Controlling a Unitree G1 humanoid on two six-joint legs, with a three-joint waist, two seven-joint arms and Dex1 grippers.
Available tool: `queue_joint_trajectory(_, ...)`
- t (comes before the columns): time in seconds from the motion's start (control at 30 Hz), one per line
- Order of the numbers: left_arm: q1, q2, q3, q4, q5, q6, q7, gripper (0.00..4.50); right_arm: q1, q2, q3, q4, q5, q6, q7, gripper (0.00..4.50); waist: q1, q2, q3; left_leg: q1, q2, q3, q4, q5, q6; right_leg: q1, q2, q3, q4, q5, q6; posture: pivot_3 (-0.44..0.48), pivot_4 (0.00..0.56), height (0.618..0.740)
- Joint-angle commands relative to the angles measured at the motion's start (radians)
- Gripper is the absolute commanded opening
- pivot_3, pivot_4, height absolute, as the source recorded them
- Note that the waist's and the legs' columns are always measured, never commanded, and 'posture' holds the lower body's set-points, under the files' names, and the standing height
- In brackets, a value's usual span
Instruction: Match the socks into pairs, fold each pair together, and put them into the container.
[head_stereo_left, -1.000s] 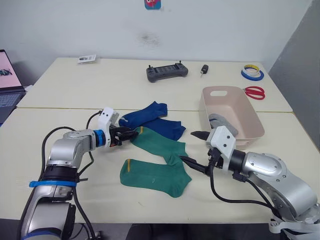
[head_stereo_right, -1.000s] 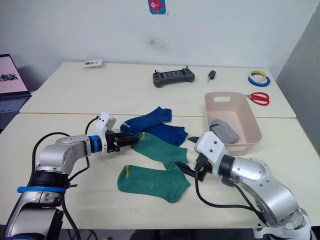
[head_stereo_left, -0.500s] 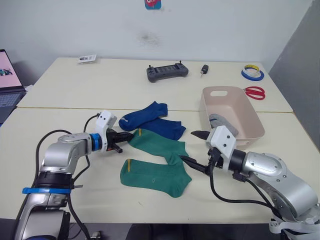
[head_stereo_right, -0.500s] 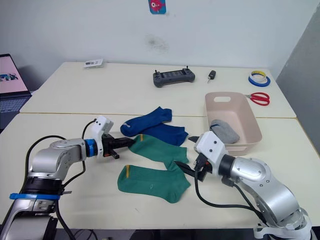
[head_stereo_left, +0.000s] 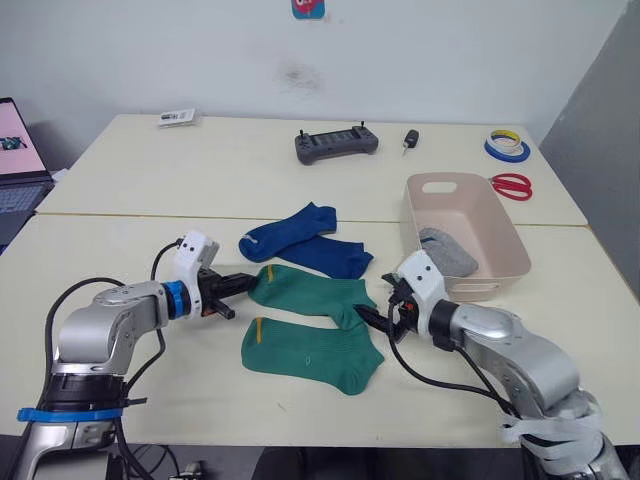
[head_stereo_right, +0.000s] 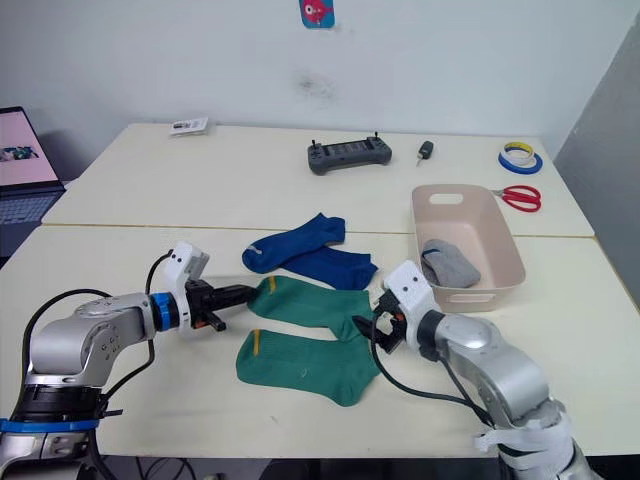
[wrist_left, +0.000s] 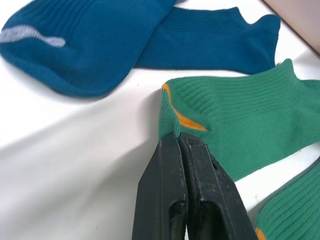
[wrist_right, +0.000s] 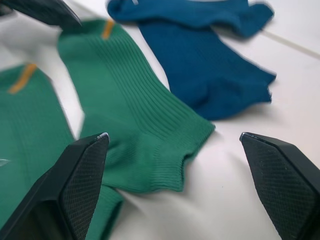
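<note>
Mid-table, upper green sock (head_stereo_left: 310, 292) was dragged leftward; left gripper (wrist_left: 179, 137) fingers clamped on its toe, right gripper (head_stereo_left: 374, 312) fingers spread over its cuff.

No lettering, label, brand or number can be read on anything here.

Cream tables (head_stereo_left: 130, 170), white wall (head_stereo_left: 450, 50)

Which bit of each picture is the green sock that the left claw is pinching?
Left eye view: green sock mid-table, just behind its twin.
Right eye view: same place.
Left wrist view: the sock with an orange mark, left gripper shut on its edge.
Right wrist view: ribbed green sock.
Shared landmark: blue socks behind it.
</note>
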Motion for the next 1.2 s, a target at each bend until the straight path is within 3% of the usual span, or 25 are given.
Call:
queue_joint_trajectory(0.03, 0.006, -0.004, 0.021, -0.03, -0.014, -0.011, 0.011, 0.03, -0.003, 0.028, 0.007, 0.027, -0.025, -0.022, -0.028, 4.5, 0.0, 0.0, 0.0, 0.0, 0.0, 0.0, 0.0, 0.0, 0.0, 0.0, 0.0, 0.0, 0.0, 0.0, 0.0, 0.0, 0.15, 0.74)
queue_joint_trajectory(0.1, 0.008, -0.006, 0.02, -0.031, -0.015, -0.013, 0.015, 0.03, 0.001, 0.041, 0.013, 0.049, -0.04, -0.032, -0.035, 4.5, 0.0, 0.0, 0.0, 0.0, 0.0, 0.0, 0.0, 0.0, 0.0, 0.0, 0.0, 0.0, 0.0, 0.0, 0.0, 0.0, 0.15, 0.74)
queue_joint_trajectory(0.2, 0.009, -0.009, 0.021, -0.032, -0.016, -0.015, 0.019, 0.0, 0.007, 0.05, 0.02, 0.06, -0.04, -0.03, -0.03, 3.92, 0.0, 0.0, 0.0, 0.0, 0.0, 0.0, 0.0, 0.0, 0.0, 0.0, 0.0, 0.0, 0.0, 0.0, 0.0, 0.0, 0.15, 0.74)
queue_joint_trajectory(0.57, 0.018, -0.007, 0.033, -0.03, -0.019, -0.025, 0.02, 0.0, 0.01, 0.018, 0.07, 0.064, -0.07, -0.071, 0.013, 0.02, 0.0, 0.0, 0.0, 0.0, 0.0, 0.0, 0.0, 0.0, 0.0, 0.0, 0.0, 0.0, 0.0, 0.0, 0.0, 0.0, 0.15, 0.74)
queue_joint_trajectory(0.87, 0.008, 0.012, 0.1, -0.083, -0.096, -0.02, -0.022, 0.0, -0.005, 0.01, 0.004, -0.037, -0.027, -0.103, 0.058, 0.02, 0.0, 0.0, 0.0, 0.0, 0.0, 0.0, 0.0, 0.0, 0.0, 0.0, 0.0, 0.0, 0.0, 0.0, 0.0, 0.0, 0.15, 0.74)
queue_joint_trajectory(1.2, 0.067, 0.168, 0.253, -0.201, -0.379, 0.259, -0.117, 0.0, 0.108, -0.079, -0.244, -0.354, 0.29, 0.028, 0.157, 0.02, -0.001, 0.0, 0.0, 0.0, 0.0, 0.0, 0.0, 0.0, 0.0, 0.0, 0.0, 0.0, 0.0, 0.0, 0.0, 0.0, 0.15, 0.74)
